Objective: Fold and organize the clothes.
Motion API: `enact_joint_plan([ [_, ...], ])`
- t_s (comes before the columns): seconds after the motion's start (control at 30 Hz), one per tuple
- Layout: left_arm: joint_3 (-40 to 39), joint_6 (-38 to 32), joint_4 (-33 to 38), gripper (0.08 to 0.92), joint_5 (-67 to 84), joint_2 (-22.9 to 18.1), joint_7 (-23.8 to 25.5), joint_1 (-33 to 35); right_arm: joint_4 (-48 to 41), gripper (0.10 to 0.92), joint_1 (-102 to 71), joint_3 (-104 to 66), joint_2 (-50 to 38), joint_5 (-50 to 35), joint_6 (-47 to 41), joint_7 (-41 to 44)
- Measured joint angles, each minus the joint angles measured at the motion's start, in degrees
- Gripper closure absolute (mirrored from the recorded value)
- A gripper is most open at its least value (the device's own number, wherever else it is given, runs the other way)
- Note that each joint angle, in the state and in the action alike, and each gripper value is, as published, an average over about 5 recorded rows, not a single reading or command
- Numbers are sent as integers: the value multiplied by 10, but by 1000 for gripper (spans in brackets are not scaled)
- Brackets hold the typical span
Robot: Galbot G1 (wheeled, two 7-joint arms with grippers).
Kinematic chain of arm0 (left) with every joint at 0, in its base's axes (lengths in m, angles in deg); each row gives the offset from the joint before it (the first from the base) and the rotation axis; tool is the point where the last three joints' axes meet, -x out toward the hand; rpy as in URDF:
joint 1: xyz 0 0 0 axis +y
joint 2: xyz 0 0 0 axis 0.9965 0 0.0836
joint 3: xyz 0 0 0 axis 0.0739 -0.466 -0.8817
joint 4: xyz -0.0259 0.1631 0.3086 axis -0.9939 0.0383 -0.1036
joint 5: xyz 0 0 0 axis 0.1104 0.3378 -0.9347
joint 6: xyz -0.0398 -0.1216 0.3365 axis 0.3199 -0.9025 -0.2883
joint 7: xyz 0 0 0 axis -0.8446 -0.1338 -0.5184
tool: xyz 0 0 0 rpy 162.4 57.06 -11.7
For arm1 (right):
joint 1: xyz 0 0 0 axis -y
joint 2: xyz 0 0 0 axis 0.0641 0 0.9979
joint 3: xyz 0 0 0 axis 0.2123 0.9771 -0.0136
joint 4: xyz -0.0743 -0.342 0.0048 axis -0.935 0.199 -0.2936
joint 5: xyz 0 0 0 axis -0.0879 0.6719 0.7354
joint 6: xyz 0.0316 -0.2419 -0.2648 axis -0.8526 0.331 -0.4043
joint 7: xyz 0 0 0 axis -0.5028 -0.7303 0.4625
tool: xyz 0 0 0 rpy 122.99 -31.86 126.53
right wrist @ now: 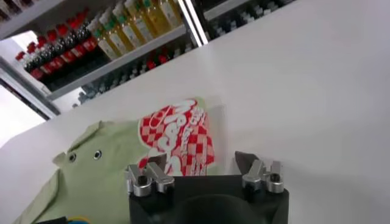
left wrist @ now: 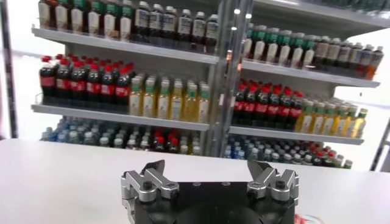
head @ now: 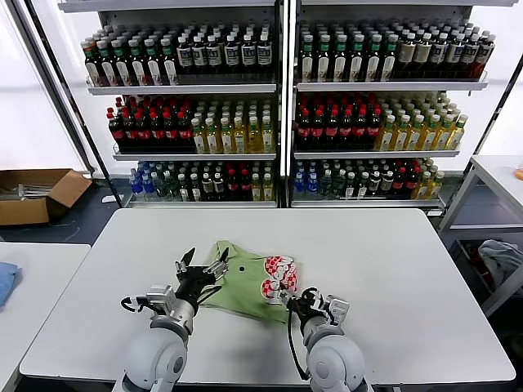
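Head view: white counter (head: 392,269) w/ flat, uneven green polo shirt (head: 241,282) near the middle, long axis running across btwn both arms, red-and-white print (head: 278,276) toward right side. Left gripper (head: 201,266) raised over shirt's left edge, jaws spread, holding nothing. Right gripper (head: 304,304) just beside print end, jaws apart, empty. Right gripper nearer.

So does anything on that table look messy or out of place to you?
Only the light green polo shirt: it lies flat but slightly uneven near the table's middle, the red-and-white print facing up, not neatly folded. The left gripper and right gripper are both open beside it, holding nothing. Nothing looks spilled or damaged.
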Motion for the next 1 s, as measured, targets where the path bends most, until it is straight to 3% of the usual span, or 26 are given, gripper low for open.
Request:
enact_joint_plan([
  [0.73,29,4,10,177,8,2,-12,21,-11,895,17,20,-19,86,-4,14],
  [1.0,35,5,22,177,10,-3,-14,29,2,919,22,-4,-76,136,-9,42],
])
